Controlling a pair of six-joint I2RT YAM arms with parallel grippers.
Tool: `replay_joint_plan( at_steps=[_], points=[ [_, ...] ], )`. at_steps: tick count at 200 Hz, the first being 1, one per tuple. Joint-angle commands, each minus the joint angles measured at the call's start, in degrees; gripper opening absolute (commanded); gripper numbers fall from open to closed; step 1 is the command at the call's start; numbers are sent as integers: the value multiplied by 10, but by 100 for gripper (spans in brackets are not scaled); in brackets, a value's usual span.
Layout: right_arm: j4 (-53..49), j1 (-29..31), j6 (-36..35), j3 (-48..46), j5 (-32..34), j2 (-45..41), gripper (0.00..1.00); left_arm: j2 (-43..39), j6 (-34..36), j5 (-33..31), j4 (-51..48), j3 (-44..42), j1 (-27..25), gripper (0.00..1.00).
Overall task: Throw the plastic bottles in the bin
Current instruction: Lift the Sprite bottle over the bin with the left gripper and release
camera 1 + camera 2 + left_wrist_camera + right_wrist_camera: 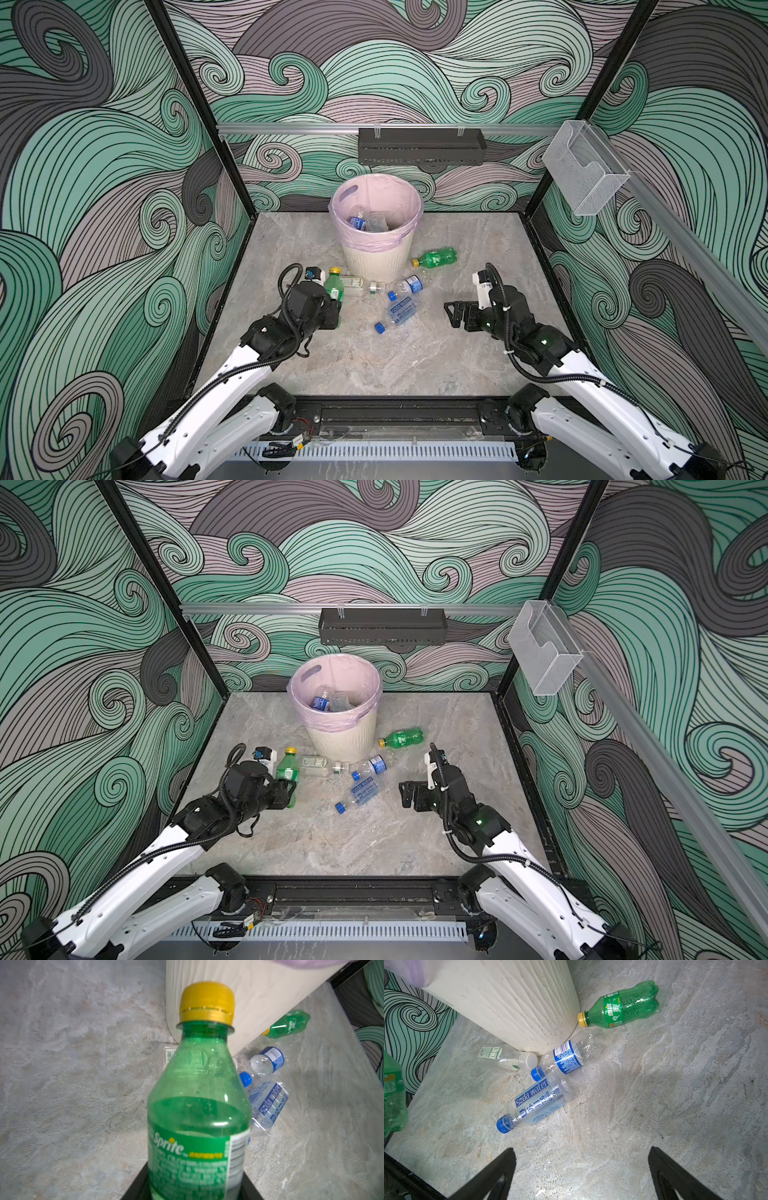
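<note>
Just left of the bin's near side, the green Sprite bottle [199,1088] is pinched by the left gripper [336,309]. Its jaws press on the labelled lower body from either side, and the yellow cap points away toward the far wall. That low grip probably suits the drop, since the neck end leads and the jaws need not cross the rim. Whether the base is off the table [374,365] I cannot tell. A darker band inside suggests some liquid, so it may swing heavier than an empty one.

Four more bottles lie on their sides by the foot of the bin [376,264]. A white-capped bottle [500,1057] and a blue-labelled bottle [566,1057] sit close against its wall. The soda water bottle [535,1103] lies just nearer, and a second green bottle [436,257] lies to the right with its cap toward the bin.

At the far middle of the table, the bin stands much taller than any bottle, so the held one must rise well above the rim. A pink bag [374,243] is folded over that rim, and clear bottles [365,222] already lie inside.

Over bare table to the right of the soda water bottle, the right gripper [581,1149] hovers with its jaws spread wide and nothing between them. It faces the cluster, which keeps it clear of the left arm's way to the rim.
</note>
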Motion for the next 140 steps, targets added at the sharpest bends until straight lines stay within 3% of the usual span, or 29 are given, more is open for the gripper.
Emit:
replay_joint_plan(
  at_steps=[1, 42, 88, 98, 112, 117, 128, 140],
  points=[
    [15, -3, 15, -14, -12, 2, 100, -27, -4, -64, -52, 64, 0, 32],
    [24, -3, 14, -16, -24, 11, 100, 53, 51, -91, -91, 260, 1, 36],
    [24, -3, 8, -16, -57, 31, 100, 330, 127, -24, -58, 607, 5, 37],
    [24, -3, 12, -20, -68, 31, 100, 405, 133, -7, -71, 699, 13, 46],
    [16, -3, 15, -25, -81, 26, 100, 498, 133, 37, -129, 834, 21, 80],
    [10, -3, 15, -26, -84, 23, 100, 522, 132, 46, -149, 872, 21, 87],
    [-2, -3, 14, -30, -82, 12, 100, 551, 132, 67, -170, 906, 19, 92],
    [-11, -4, 13, -39, -70, -6, 100, 543, 128, 75, -156, 872, 20, 93]
  ],
)
